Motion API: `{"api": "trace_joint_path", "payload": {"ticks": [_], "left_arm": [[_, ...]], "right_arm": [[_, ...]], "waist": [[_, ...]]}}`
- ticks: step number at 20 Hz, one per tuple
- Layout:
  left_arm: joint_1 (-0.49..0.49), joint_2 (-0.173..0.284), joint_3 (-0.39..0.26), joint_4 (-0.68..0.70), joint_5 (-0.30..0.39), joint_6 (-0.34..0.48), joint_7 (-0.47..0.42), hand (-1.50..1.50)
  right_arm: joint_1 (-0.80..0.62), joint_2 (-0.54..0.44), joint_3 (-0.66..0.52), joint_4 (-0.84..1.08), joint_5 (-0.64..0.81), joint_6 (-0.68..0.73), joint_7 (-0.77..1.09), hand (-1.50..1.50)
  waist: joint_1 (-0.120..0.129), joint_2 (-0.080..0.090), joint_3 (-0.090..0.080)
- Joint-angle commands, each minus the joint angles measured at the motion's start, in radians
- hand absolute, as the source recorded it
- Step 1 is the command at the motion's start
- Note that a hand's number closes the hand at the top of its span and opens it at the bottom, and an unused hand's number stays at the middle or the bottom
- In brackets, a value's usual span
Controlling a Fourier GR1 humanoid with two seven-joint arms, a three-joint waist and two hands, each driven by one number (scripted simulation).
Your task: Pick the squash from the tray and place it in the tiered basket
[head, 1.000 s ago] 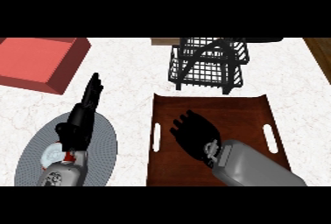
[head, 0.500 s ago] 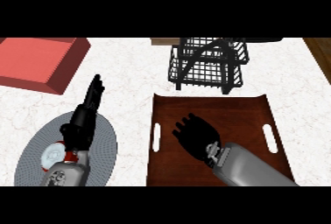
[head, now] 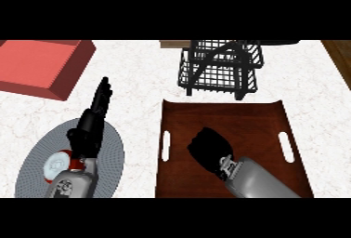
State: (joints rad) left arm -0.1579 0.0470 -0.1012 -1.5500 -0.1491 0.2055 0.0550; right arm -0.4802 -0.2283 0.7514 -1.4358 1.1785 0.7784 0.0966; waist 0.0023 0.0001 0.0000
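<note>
I'm working my right hand (head: 211,148) over the middle of the tray (head: 260,116), fingers curling down. The squash isn't showing; probably under that hand, can't tell if it's gripped. I'm guessing it's stiff, smooth-skinned and rounded, so I'm planning to wrap its widest part. The basket (head: 219,69) is sitting just past the tray's far rim, near the counter's (head: 144,74) far edge, with bare room between. Left hand (head: 93,121) is resting straight-fingered over the plate (head: 34,167).
</note>
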Motion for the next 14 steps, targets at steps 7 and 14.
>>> {"api": "trace_joint_path", "payload": {"ticks": [7,14], "left_arm": [[-0.029,-0.013,0.018,0.05,0.008,-0.017,-0.038,0.0],[-0.006,-0.007,0.027,0.001,-0.001,0.001,-0.003,0.0]], "right_arm": [[-0.047,0.027,0.048,0.149,0.156,-0.285,-0.152,1.5],[0.012,0.22,-0.218,0.174,0.158,-0.186,0.302,1.5]], "waist": [[0.004,0.002,0.0],[-0.013,0.002,0.0]]}}
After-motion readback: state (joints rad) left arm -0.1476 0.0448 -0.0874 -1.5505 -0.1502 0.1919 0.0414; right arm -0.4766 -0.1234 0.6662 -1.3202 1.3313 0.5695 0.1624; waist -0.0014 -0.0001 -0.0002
